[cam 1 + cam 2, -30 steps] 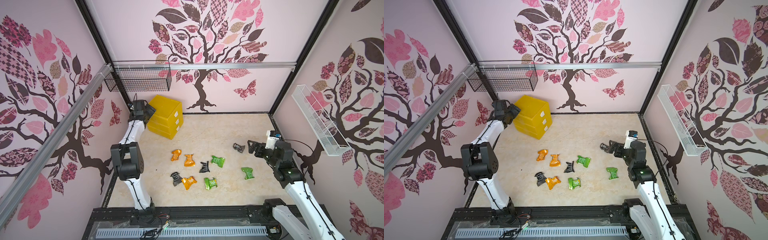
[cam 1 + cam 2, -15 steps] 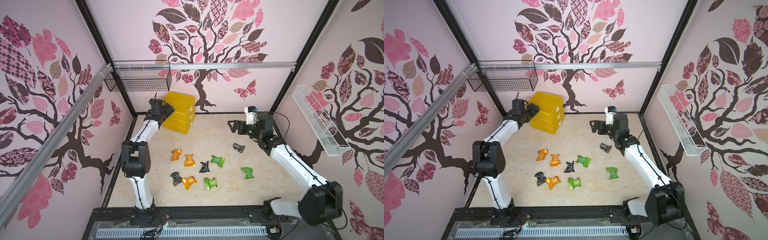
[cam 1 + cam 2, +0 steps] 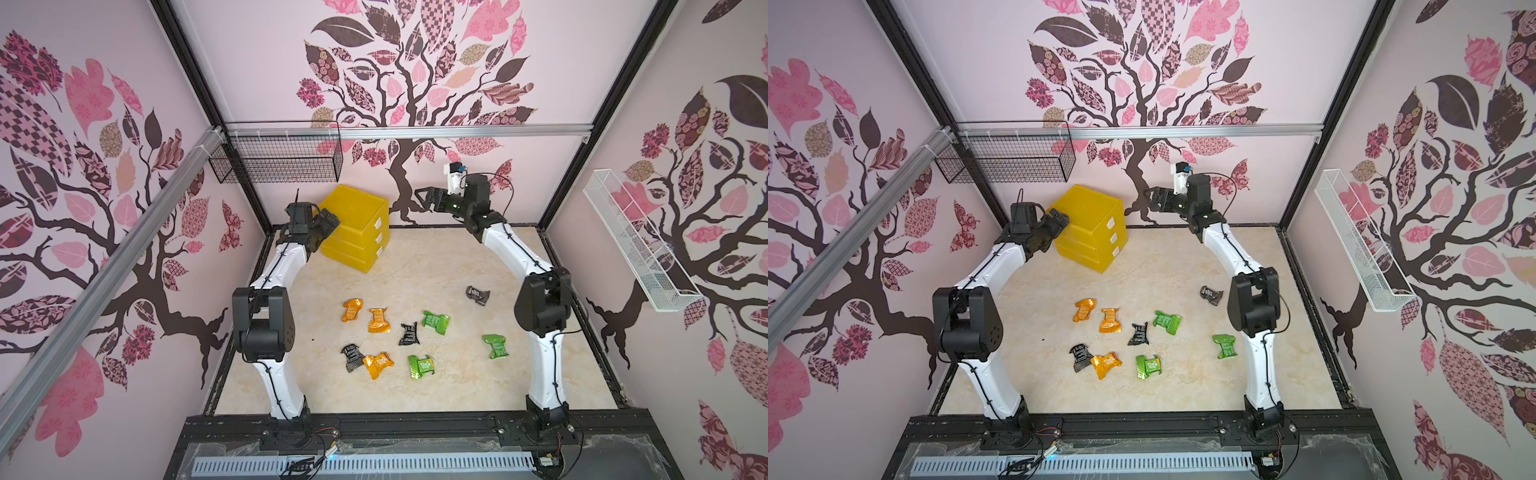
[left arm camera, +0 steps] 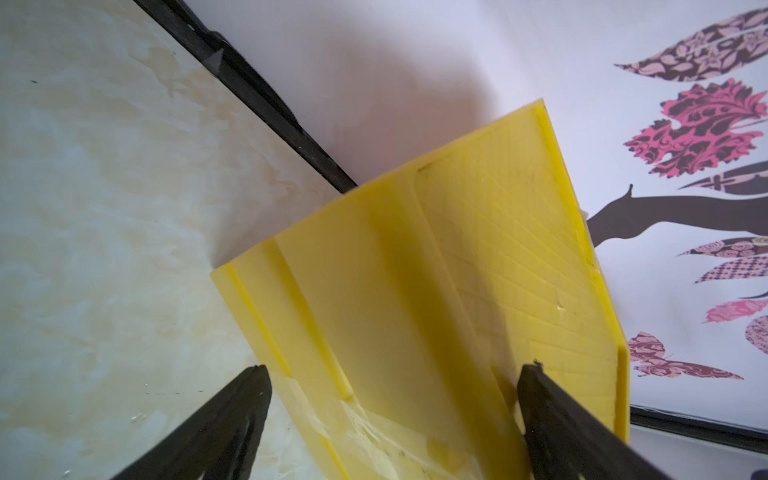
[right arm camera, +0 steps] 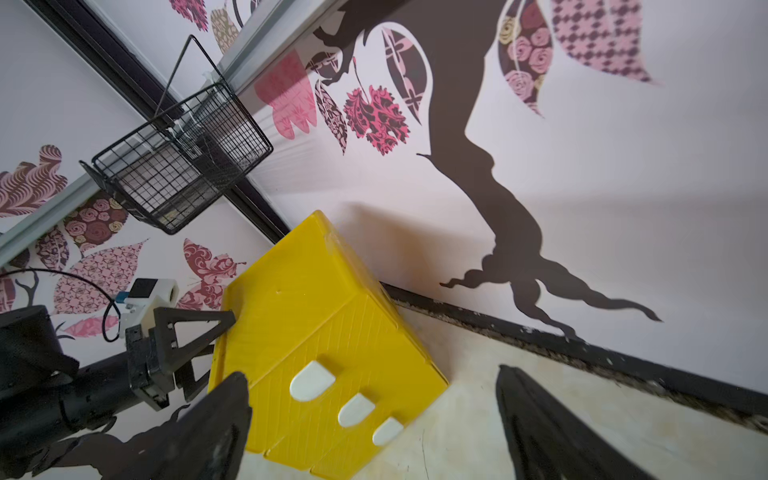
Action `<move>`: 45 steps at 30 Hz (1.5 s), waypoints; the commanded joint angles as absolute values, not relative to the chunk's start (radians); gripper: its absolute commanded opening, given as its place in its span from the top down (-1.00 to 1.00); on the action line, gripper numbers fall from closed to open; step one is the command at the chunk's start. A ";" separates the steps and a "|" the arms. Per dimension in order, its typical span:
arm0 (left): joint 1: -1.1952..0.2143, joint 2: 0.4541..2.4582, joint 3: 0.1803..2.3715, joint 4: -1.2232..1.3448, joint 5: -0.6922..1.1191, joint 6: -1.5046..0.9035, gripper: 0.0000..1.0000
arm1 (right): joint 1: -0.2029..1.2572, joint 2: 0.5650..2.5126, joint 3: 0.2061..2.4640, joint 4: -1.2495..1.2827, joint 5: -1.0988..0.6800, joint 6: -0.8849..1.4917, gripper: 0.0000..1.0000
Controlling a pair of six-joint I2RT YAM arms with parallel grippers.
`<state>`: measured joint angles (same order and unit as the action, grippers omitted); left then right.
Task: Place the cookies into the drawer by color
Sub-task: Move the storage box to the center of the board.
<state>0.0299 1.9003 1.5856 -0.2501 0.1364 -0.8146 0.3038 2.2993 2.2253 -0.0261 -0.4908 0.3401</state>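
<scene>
Top view | beige marbled floor (image 3: 415, 270), pink tree-decal walls (image 3: 257, 62) | left fingers (image 4: 232, 415) spread astride drawer (image 3: 353, 208) | right fingers (image 5: 540, 424) apart, empty

Both arms reach far forward, elbows bent; left tool (image 3: 327, 226) and right tool (image 3: 420, 197) hold jaws spread wide.

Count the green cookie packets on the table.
3. One green packet beside a black packet, another nearer the right arm, the third by an orange packet. None seems hidden.
</scene>
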 commanded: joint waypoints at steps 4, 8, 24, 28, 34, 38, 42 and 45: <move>0.086 1.915 1.627 -0.336 0.089 -0.778 -0.95 | 0.348 2.704 2.673 0.152 -0.504 0.571 -0.93; 0.093 1.943 1.666 -0.355 0.101 -0.758 -0.95 | 0.382 2.801 2.740 0.251 -0.404 0.627 -0.99; 0.065 2.036 1.717 -0.307 0.272 -0.778 -0.83 | 0.479 2.782 2.709 0.159 -0.443 0.675 -0.90; 0.040 2.055 1.721 -0.304 0.292 -0.791 -0.81 | 0.493 2.769 2.698 0.132 -0.477 0.697 -0.73; -0.014 2.068 1.731 -0.298 0.314 -0.783 -0.76 | 0.495 2.658 2.546 0.149 -0.577 0.707 -0.43; -0.049 2.067 1.726 -0.288 0.322 -0.789 -0.71 | 0.496 2.502 2.321 0.160 -0.596 0.652 -0.35; -0.092 2.067 1.723 -0.281 0.330 -0.794 -0.69 | 0.495 2.318 2.030 0.219 -0.586 0.595 -0.35; -0.137 2.068 1.721 -0.277 0.334 -0.792 -0.68 | 0.486 2.213 1.867 0.189 -0.550 0.531 -0.36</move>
